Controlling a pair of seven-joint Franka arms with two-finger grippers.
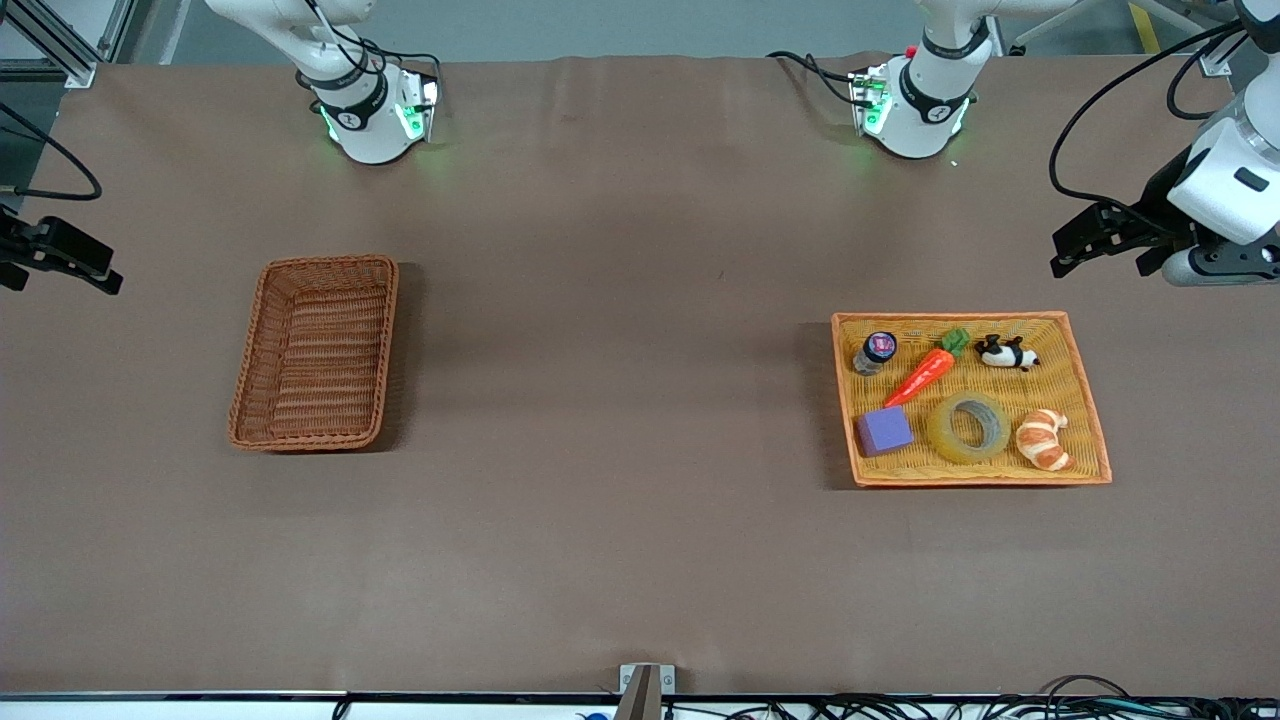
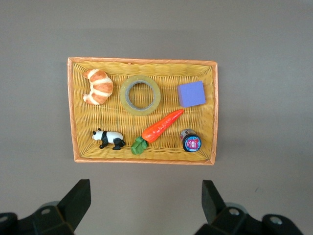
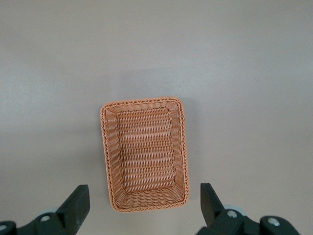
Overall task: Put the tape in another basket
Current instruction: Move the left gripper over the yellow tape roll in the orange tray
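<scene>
A: What sits on the table [image 1: 620, 420], biggest first?

B: A wide shallow yellow tray [image 1: 1090, 420] toward the left arm's end, and a deeper reddish-brown basket [image 1: 385, 330] toward the right arm's end, well apart. The basket has nothing in it.

A: And the tray?

B: Six things. The tape [image 1: 967, 428] lies flat on the tray's nearer half, between a purple cube [image 1: 884, 431] and a croissant [image 1: 1042, 439]. On the half farther from the front camera are a carrot [image 1: 922, 377], a toy panda [image 1: 1006, 352] and a small jar [image 1: 876, 352] with a dark lid.

A: The grippers?

B: The left gripper [image 1: 1085, 240] hangs above the table by the tray's farther edge, toward the left arm's end, its fingers [image 2: 78, 198] spread wide with nothing between them. The right gripper [image 1: 55, 260] hovers past the basket at the right arm's end, likewise spread wide and bare.

A: Anything hard to see?

B: The right gripper is cut off at the front view's edge, and the jar's label cannot be read.
</scene>
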